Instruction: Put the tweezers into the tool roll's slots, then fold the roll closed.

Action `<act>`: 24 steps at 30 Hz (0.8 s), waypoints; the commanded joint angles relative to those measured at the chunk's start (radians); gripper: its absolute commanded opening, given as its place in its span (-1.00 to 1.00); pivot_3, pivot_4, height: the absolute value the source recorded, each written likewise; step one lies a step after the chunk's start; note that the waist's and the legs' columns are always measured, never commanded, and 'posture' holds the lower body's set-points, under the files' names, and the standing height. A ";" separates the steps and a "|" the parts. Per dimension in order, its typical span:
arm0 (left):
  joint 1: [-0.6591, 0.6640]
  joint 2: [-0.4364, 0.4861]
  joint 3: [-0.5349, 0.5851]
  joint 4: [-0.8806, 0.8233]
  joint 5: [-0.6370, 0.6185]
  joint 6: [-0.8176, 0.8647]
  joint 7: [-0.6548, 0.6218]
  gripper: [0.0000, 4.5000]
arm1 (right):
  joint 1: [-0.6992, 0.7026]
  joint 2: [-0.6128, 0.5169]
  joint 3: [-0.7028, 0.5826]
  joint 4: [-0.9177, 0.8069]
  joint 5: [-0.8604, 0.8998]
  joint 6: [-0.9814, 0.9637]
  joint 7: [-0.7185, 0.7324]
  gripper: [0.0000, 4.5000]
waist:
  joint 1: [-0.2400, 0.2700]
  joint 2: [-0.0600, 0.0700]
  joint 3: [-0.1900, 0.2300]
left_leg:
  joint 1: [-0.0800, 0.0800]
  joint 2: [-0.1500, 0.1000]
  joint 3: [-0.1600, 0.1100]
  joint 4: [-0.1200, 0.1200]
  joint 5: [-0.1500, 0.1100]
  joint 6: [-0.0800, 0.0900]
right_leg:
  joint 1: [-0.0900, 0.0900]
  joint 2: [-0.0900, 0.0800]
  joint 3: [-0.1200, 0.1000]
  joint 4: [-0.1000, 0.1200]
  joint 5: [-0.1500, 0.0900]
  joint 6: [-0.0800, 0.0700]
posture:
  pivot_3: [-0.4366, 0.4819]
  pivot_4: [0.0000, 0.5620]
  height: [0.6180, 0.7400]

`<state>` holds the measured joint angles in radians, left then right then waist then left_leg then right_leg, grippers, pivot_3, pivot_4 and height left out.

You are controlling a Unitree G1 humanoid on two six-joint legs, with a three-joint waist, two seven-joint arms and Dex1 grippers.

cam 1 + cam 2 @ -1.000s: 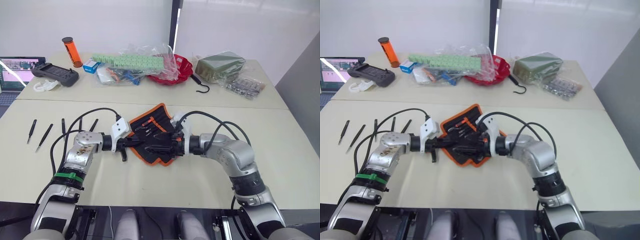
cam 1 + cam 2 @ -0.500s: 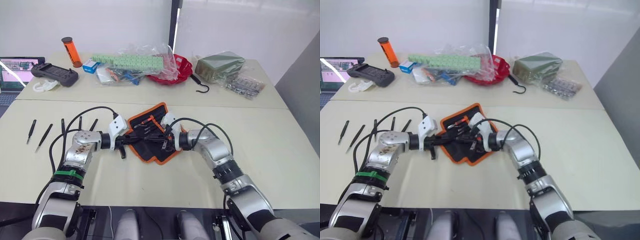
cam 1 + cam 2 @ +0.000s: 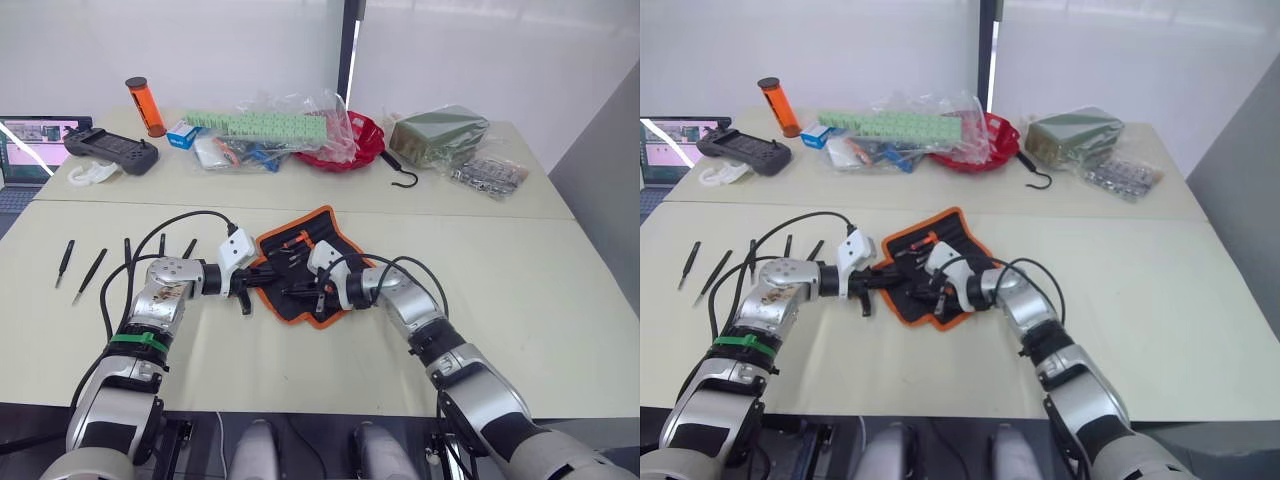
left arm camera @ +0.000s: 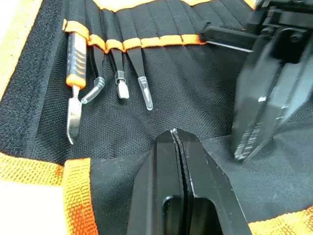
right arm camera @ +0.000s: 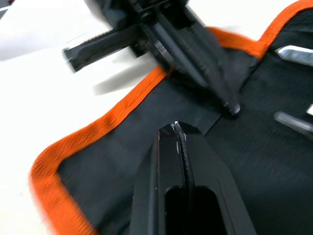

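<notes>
While the roll [image 3: 305, 265] lies open mid-table, both my grippers sit on its black inner face, tips nearly meeting. L gripper [image 4: 174, 134] is fully closed, fingers pressed flat together, nothing between them. R gripper [image 5: 175, 128] is the same: closed tight, holding nothing.

Count: 5 tweezers [image 3: 92, 271] lie loose in a row on the table [image 3: 560, 280] to my left, well apart from the roll. 4 small tools [image 4: 117, 73] sit in the slots [image 4: 146, 41] under the orange band: 1 w/ an orange-grey handle, 3 slim w/ clear tips. 1 hook [image 3: 400, 172] lies on the far table.

Vs 1 s ago: R arm has swung in toward my left, elbow tucked, gripper further across the roll. L gripper is about where it was. Tweezers haven't moved. The roll's near edge lies about as before, just as spread.
</notes>
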<state>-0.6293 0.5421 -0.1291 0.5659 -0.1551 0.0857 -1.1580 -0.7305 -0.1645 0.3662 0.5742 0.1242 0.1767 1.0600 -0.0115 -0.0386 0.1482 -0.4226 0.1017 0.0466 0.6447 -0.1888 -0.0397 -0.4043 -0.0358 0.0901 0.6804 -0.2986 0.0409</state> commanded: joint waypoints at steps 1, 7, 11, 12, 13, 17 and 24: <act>-0.031 0.018 0.023 0.052 0.017 0.000 0.018 -1.00 | 0.088 -0.047 0.057 -0.041 -0.032 0.072 0.074 -0.98 | 0.001 0.000 0.000 | 0.001 0.000 0.000 0.000 0.000 0.000 | 0.001 0.000 0.000 0.000 0.000 0.000 | -0.05 -0.47 0.95; -0.051 0.023 0.023 0.096 0.021 -0.022 0.014 -1.00 | 0.161 -0.094 0.069 -0.142 -0.029 0.128 0.108 -0.98 | 0.002 0.003 -0.002 | 0.001 0.000 0.000 0.000 0.000 0.000 | 0.002 0.000 0.000 0.000 0.000 0.000 | -0.05 -0.47 0.95; -0.070 0.018 0.017 0.149 0.033 -0.051 0.015 -1.00 | 0.186 -0.106 0.074 -0.174 -0.026 0.144 0.115 -0.98 | 0.003 0.003 -0.005 | 0.001 0.000 0.000 0.000 0.000 0.000 | 0.002 0.000 0.000 -0.001 0.000 0.000 | -0.05 -0.47 0.95; -0.079 0.018 0.018 0.167 0.035 -0.057 0.016 -1.00 | 0.189 -0.113 0.080 -0.179 -0.032 0.142 0.120 -0.98 | 0.003 0.003 -0.005 | 0.002 0.000 0.000 0.000 0.000 0.000 | 0.002 0.000 0.000 -0.001 0.000 0.000 | -0.05 -0.47 0.95; -0.087 0.018 0.020 0.184 0.036 -0.062 0.017 -1.00 | 0.192 -0.121 0.088 -0.185 -0.042 0.134 0.127 -0.98 | 0.002 0.003 -0.006 | 0.002 0.000 0.000 0.000 0.000 0.000 | 0.002 0.000 0.000 -0.001 0.000 0.000 | -0.05 -0.47 0.95; -0.111 0.021 0.029 0.236 0.039 -0.077 0.023 -1.00 | 0.198 -0.136 0.098 -0.201 -0.054 0.125 0.132 -0.98 | 0.001 0.004 -0.007 | 0.002 0.000 0.000 0.000 0.000 0.000 | 0.002 0.000 0.000 -0.001 -0.001 0.000 | -0.05 -0.47 0.95; -0.103 0.012 0.030 0.245 0.044 -0.079 0.012 -1.00 | 0.193 -0.139 0.094 -0.228 -0.053 0.130 0.116 -0.98 | 0.000 0.004 -0.007 | 0.002 0.000 0.000 -0.001 0.000 0.000 | 0.002 0.000 0.000 -0.001 -0.001 0.000 | -0.05 -0.47 0.95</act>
<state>-0.7393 0.5474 -0.0973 0.8092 -0.1351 0.0139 -1.1489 -0.5801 -0.2857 0.3981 0.3098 0.1265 0.2669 1.1714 -0.0116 -0.0343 0.1412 -0.4203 0.1016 0.0467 0.6439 -0.1889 -0.0396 -0.4021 -0.0355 0.0904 0.6796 -0.2992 0.0406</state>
